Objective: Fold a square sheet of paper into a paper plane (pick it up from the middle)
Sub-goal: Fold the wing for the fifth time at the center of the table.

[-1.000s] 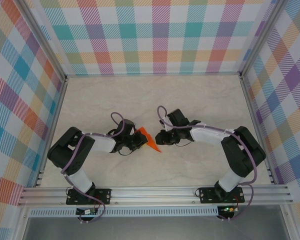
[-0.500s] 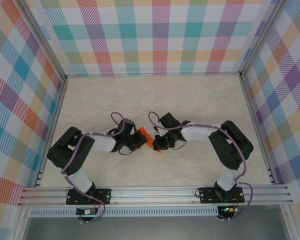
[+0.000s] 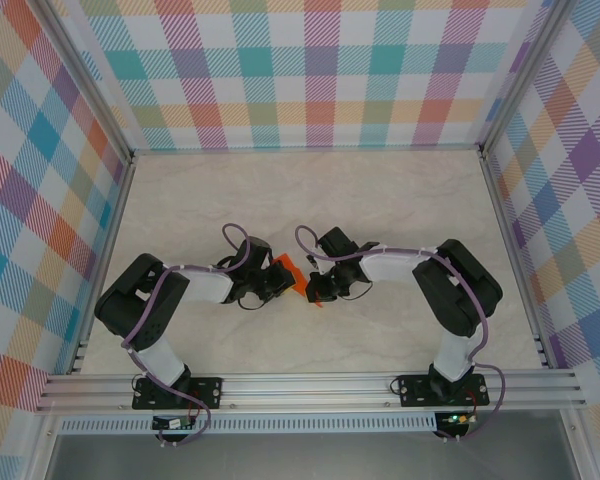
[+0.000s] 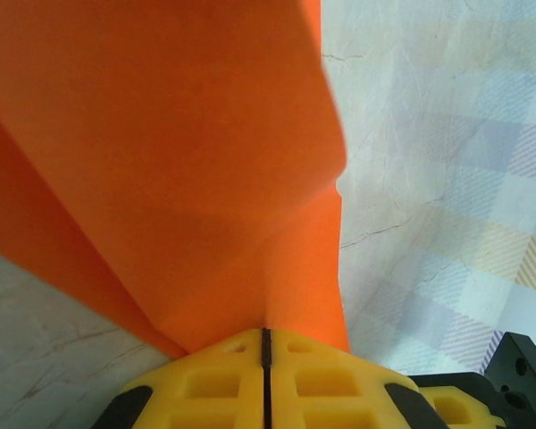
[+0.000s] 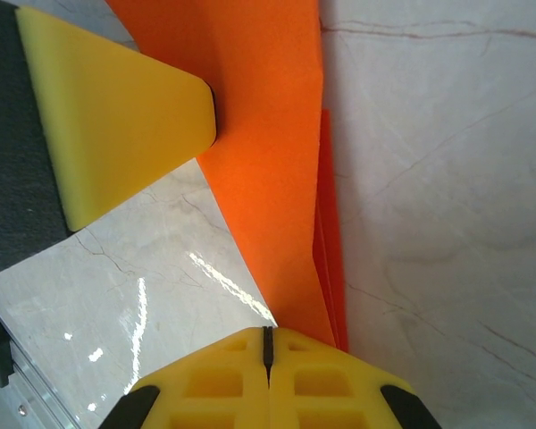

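Observation:
The square sheet of paper now stands folded into a narrow orange paper plane (image 3: 288, 266), held between both arms at the table's middle. My left gripper (image 3: 277, 279) is shut on one end of it. Orange layers fan out from between its yellow jaws (image 4: 265, 332). My right gripper (image 3: 314, 288) is shut at the plane's other, pointed end. The layered orange strip (image 5: 277, 179) runs right up to its jaws (image 5: 268, 332). A yellow finger (image 5: 116, 125) of the left gripper presses the paper in the right wrist view.
The pale marbled tabletop (image 3: 400, 200) stretches behind and beside the arms. Checked walls (image 3: 320, 70) close in the back and both sides. An aluminium rail (image 3: 310, 385) runs along the near edge by the arm bases.
The right arm came down to the paper plane and its jaws closed at the plane's pointed end. The left gripper kept its hold and barely moved.

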`<state>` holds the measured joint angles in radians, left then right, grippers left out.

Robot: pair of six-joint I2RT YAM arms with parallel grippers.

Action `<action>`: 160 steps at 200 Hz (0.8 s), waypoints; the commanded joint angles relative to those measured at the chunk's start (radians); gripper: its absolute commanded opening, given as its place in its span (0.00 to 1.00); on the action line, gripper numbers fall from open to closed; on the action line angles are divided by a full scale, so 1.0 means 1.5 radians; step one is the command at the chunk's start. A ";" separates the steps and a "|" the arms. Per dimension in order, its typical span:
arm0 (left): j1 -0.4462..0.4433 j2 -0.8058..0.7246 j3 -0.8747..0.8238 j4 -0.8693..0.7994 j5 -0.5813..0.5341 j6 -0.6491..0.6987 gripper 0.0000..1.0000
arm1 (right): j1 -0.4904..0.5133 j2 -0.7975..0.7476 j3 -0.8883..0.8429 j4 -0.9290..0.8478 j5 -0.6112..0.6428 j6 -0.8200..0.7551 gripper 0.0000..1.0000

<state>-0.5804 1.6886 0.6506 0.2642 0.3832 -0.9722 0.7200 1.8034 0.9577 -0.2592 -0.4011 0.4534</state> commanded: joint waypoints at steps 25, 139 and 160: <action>-0.004 0.011 -0.001 -0.083 -0.050 0.011 0.07 | -0.003 -0.029 0.001 -0.054 -0.005 -0.033 0.02; -0.004 0.012 -0.002 -0.089 -0.056 0.012 0.07 | -0.033 -0.067 -0.099 0.038 -0.074 -0.054 0.01; -0.004 0.012 0.000 -0.089 -0.056 0.012 0.07 | -0.039 -0.069 -0.110 0.042 -0.082 -0.061 0.02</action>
<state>-0.5804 1.6886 0.6640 0.2371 0.3790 -0.9718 0.6731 1.7218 0.8223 -0.1783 -0.4885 0.4004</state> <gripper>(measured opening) 0.074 0.045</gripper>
